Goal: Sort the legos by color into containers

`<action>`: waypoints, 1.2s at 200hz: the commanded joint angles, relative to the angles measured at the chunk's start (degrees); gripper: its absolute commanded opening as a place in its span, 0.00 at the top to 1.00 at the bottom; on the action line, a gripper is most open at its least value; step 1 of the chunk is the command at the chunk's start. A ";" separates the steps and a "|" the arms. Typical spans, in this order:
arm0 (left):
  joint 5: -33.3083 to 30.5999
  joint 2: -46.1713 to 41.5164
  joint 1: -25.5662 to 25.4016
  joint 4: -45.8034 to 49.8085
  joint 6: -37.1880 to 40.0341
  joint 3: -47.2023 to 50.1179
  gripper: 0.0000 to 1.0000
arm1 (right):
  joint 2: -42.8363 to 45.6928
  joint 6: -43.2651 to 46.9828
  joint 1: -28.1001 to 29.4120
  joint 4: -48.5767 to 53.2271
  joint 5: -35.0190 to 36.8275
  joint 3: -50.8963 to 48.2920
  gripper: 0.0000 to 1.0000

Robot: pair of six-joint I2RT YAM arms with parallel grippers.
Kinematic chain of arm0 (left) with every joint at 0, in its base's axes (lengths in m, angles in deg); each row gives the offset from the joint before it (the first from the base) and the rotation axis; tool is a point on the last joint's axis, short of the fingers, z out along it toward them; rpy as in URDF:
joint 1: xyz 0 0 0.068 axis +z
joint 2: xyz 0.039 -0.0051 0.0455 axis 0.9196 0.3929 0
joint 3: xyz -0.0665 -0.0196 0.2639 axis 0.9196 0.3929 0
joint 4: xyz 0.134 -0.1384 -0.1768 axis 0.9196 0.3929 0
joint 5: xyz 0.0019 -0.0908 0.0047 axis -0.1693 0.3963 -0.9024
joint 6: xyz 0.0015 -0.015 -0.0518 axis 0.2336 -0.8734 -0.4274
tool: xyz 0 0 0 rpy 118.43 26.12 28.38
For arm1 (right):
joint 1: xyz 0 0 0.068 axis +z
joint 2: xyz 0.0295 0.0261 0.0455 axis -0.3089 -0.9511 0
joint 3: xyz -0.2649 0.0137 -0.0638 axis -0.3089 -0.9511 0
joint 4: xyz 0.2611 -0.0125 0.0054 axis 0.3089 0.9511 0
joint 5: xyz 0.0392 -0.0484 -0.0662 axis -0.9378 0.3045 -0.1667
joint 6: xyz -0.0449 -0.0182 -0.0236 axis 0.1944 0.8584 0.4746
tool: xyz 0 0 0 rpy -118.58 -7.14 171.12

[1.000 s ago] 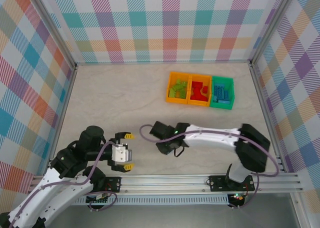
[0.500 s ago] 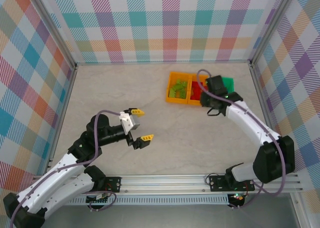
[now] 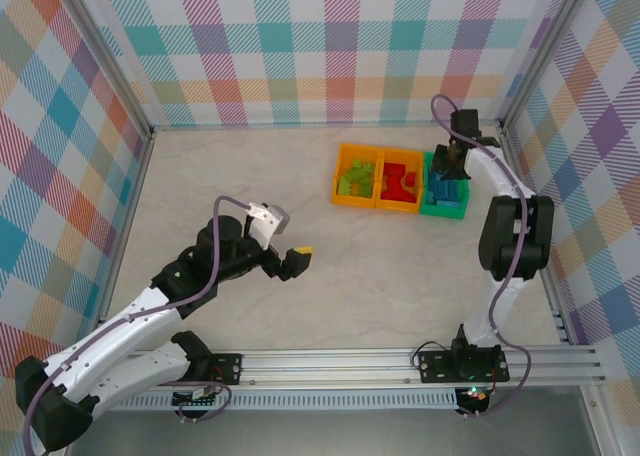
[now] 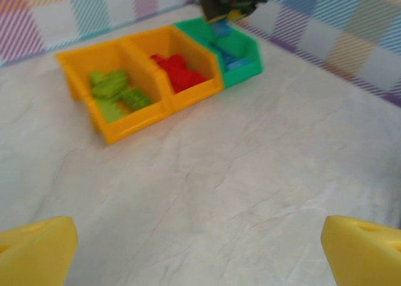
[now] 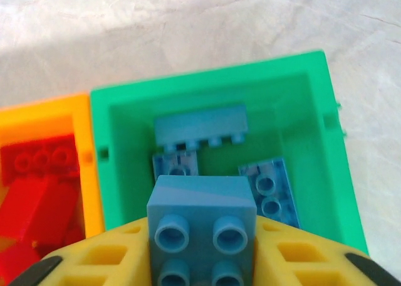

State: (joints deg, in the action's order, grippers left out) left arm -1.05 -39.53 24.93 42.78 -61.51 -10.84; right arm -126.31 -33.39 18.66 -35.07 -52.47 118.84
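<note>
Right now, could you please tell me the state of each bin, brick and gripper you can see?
Left gripper, open, empty.
Right gripper, above green bin, grip unclear.
Blue brick, between right gripper's fingers.
Left orange bin, holds green bricks.
Middle orange bin, holds red bricks.
Green bin, holds blue bricks.

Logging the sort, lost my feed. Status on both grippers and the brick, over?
Left gripper open, empty, above bare table. Right gripper shut on blue brick over green bin. Other blue bricks lie inside; nothing blocks the drop.
</note>
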 commanded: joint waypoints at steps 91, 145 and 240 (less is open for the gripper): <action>-41.42 1.74 12.81 -20.83 0.92 16.25 0.00 | 31.32 -2.08 0.17 -17.25 -5.85 -30.67 0.28; -42.44 10.58 20.68 -35.02 6.96 22.37 0.00 | 46.59 6.43 0.17 -55.34 -0.63 -67.24 0.00; -22.58 34.44 32.41 -47.85 1.36 14.79 0.00 | 24.49 12.40 0.20 -83.29 -4.67 -70.45 0.00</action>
State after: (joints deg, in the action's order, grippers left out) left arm -32.19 -9.15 53.89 -1.87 -56.44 9.90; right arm -100.37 -22.42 18.70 -111.81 -56.25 47.29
